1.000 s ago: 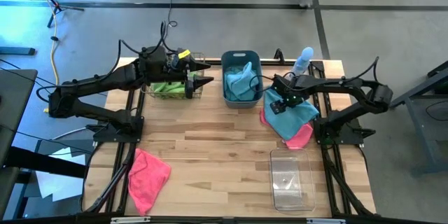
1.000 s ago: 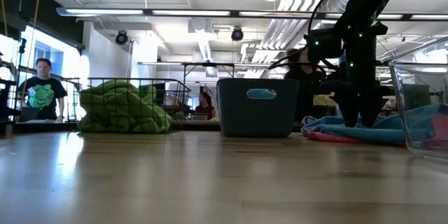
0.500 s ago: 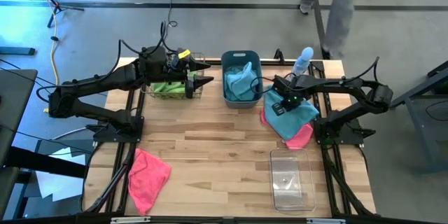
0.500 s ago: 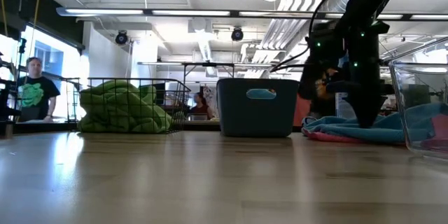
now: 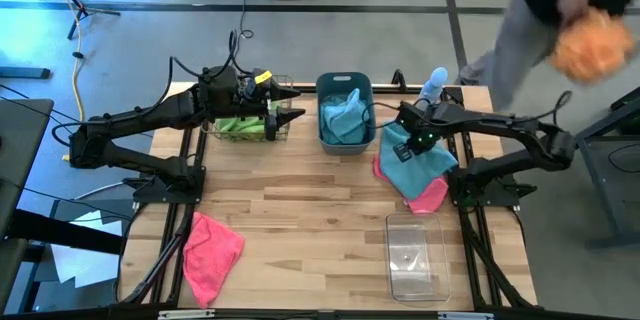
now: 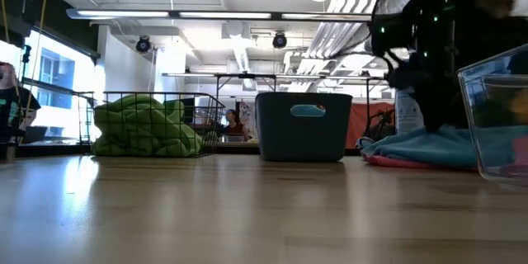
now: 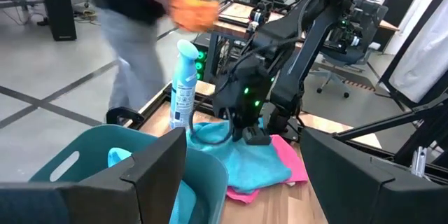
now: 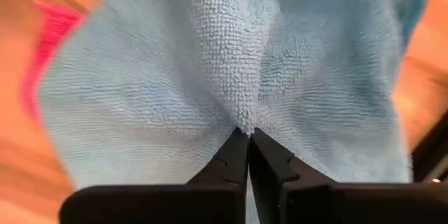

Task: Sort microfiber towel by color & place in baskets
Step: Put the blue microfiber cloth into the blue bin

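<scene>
A light blue microfiber towel point(image 5: 418, 162) lies at the table's far right, on top of a pink towel point(image 5: 430, 196). My right gripper point(image 5: 405, 140) stands over its far left part, shut on it. My left gripper point(image 5: 290, 106) hangs open above the wire mesh basket point(image 5: 243, 120), which holds green towels point(image 6: 144, 125). The slate-blue tub point(image 5: 345, 110) holds light blue towels. Another pink towel point(image 5: 212, 245) lies spread at the near left. The clear bin point(image 5: 417, 252) stands at the near right. My right gripper pinches a raised fold of the light blue towel point(image 8: 243, 120) between its two shut fingers, which come down on it from above. The cloth is gathered into a ridge at the fingertips point(image 8: 234, 155). The rest of the towel lies on the pink towel and the table.
A pale blue spray bottle point(image 5: 433, 85) stands at the far edge, right behind my right gripper. A person carrying something orange point(image 5: 590, 40) walks past beyond the table's far right corner. Bare wood lies between the near pink towel and the clear bin.
My right gripper has shut on the light blue towel and gathered a fold of it, rising a little and shifting slightly to the right. The person has walked past behind the table toward the right.
</scene>
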Motion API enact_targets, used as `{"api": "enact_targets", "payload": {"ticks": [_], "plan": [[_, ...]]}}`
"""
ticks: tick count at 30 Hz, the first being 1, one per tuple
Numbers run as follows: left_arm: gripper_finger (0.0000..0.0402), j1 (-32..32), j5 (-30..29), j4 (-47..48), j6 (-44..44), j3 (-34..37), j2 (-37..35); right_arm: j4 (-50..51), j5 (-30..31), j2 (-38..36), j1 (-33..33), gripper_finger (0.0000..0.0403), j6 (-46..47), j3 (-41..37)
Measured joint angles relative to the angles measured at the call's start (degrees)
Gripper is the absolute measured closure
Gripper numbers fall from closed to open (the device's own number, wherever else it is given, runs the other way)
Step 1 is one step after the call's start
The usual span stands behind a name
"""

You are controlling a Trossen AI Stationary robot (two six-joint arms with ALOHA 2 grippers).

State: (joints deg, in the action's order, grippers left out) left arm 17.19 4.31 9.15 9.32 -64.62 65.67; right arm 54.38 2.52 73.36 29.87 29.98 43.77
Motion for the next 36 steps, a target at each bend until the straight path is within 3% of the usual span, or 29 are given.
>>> {"api": "enact_targets", "payload": {"ticks": [12, 18, 27, 36], "plan": [[0.0135, 0.0, -0.08, 0.02, -0.6, 0.0, 0.0, 8.83, -0.05, -3.38, 0.0, 0.0402, -1.9, 15.66], [0.0135, 0.02, -0.11, 0.02, -1.22, 0.0, 0.0, 10.65, -3.18, -3.38, -1.04, 0.0402, -3.48, 23.69], [0.0135, 0.25, -0.48, 0.02, -2.89, 0.0, 0.0, 16.75, -5.98, -3.4, -8.78, 0.0403, -1.57, 33.03], [0.0135, 1.76, -0.75, -0.02, -4.99, 0.0, 0.0, 13.94, -9.83, -2.17, -21.69, 0.0403, 6.08, 34.18]]}}
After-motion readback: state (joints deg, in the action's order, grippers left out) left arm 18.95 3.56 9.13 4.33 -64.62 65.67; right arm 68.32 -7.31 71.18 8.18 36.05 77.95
